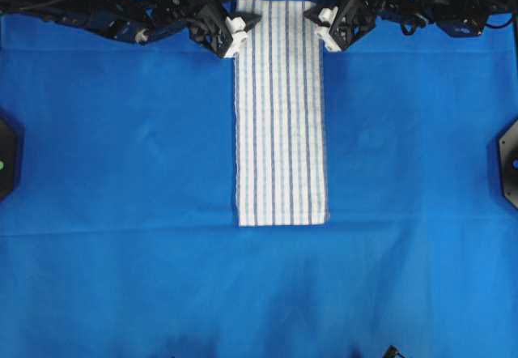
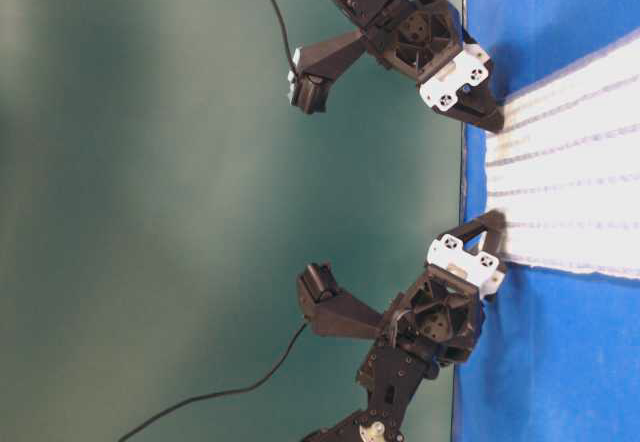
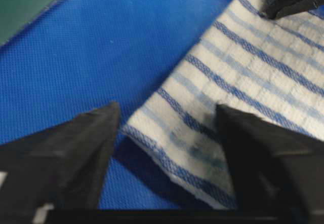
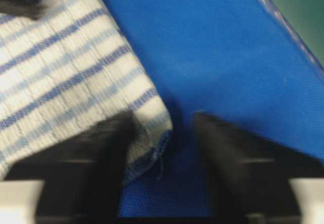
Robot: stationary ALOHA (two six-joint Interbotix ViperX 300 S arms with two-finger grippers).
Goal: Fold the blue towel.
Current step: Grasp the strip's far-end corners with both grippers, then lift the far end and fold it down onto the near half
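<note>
The blue towel (image 1: 279,115), white with thin blue stripes, lies as a long narrow strip down the middle of the table, also seen in the table-level view (image 2: 570,172). My left gripper (image 1: 247,24) sits at its far left corner and my right gripper (image 1: 312,14) at its far right corner. In the left wrist view the towel corner (image 3: 202,148) lies between the jaws of the left gripper (image 3: 167,107), touching the right finger, with a gap at the left finger. In the right wrist view the raised corner (image 4: 152,127) lies against the left finger of the right gripper (image 4: 164,116), with a gap on the other side.
A large plain blue cloth (image 1: 121,172) covers the table under the towel. Black fixtures stand at the left edge (image 1: 6,159) and the right edge (image 1: 508,164). The table's far edge (image 3: 45,11) runs close behind both grippers, with green floor beyond.
</note>
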